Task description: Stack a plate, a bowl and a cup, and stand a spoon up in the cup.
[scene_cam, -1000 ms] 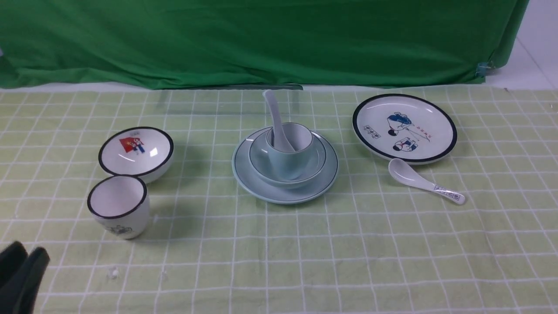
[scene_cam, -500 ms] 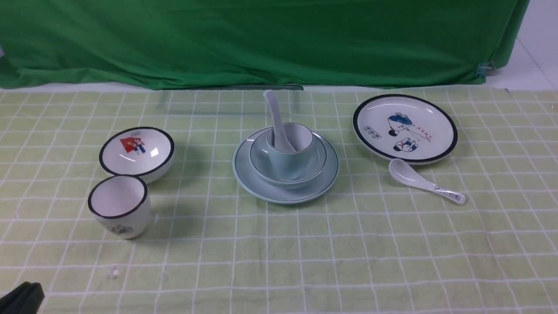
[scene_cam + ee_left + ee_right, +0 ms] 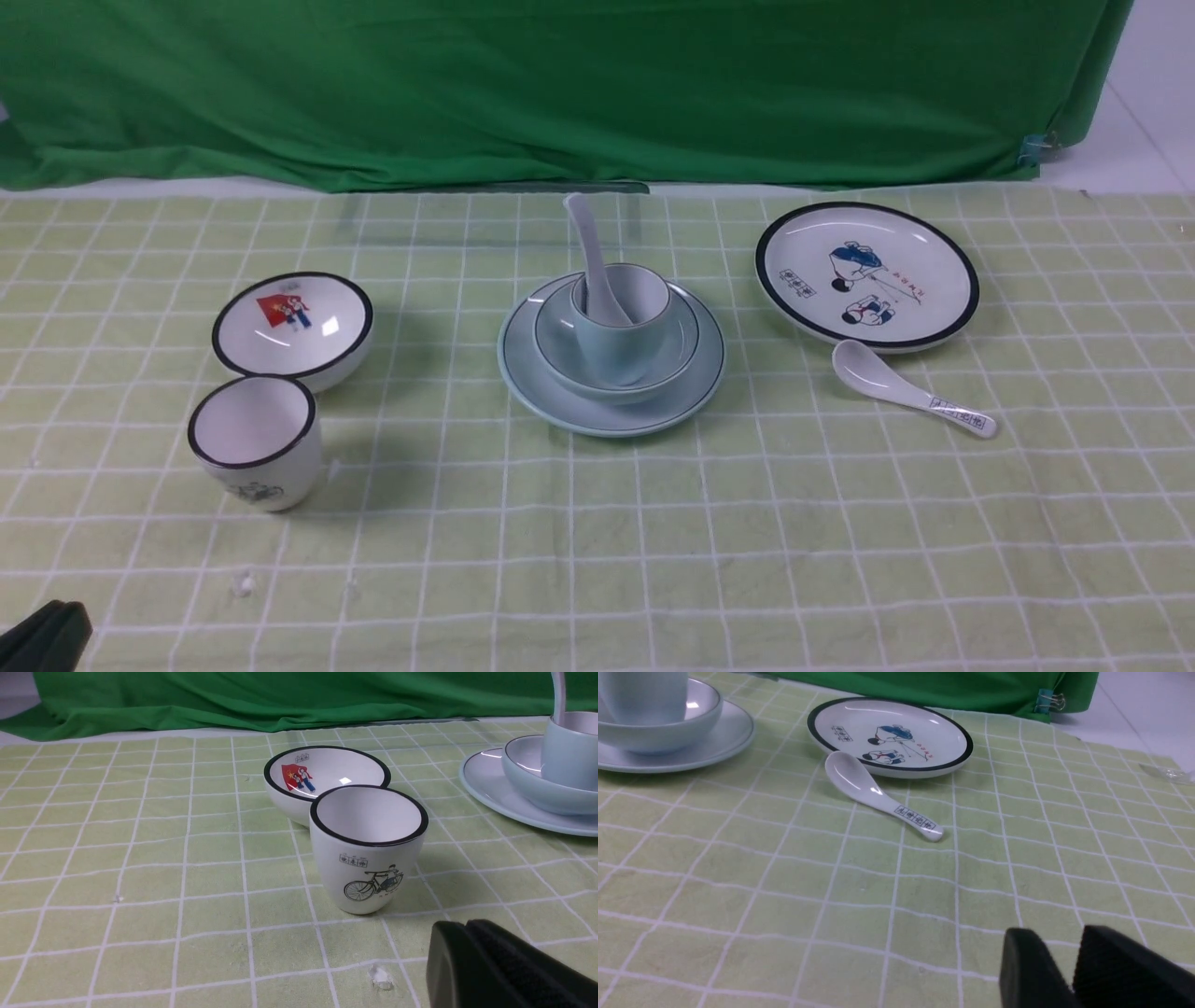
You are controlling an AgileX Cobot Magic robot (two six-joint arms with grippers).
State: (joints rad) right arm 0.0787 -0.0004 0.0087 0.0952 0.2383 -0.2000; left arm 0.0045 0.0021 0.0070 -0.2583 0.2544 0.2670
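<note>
I see the plate [image 3: 611, 411] sitting near the middle of the tabletop [image 3: 653, 541], a little toward the far edge, with the bowl [image 3: 560, 350] resting on it and the cup [image 3: 618, 345] standing upright in the bowl. The spoon [image 3: 592, 257] stands in the cup, its scoop down inside and its handle leaning up toward the far edge. My left hand [image 3: 45, 638] shows only as a dark tip at the near left corner, low over the cloth; in the left wrist view its fingers [image 3: 495, 961] lie pressed together with nothing between them. My right hand [image 3: 1069, 970] appears only in its own wrist view, over the near right part of the tabletop, its two fingers partly open and holding nothing. Toward the left edge a white bowl [image 3: 292, 327] with a red picture sits just behind a white cup [image 3: 257, 443] printed with a bicycle, the two very close together. Toward the far right, a white plate [image 3: 866, 274] with cartoon figures lies flat, and a white spoon [image 3: 910, 387] with a printed handle lies just in front of it, scoop up.
</note>
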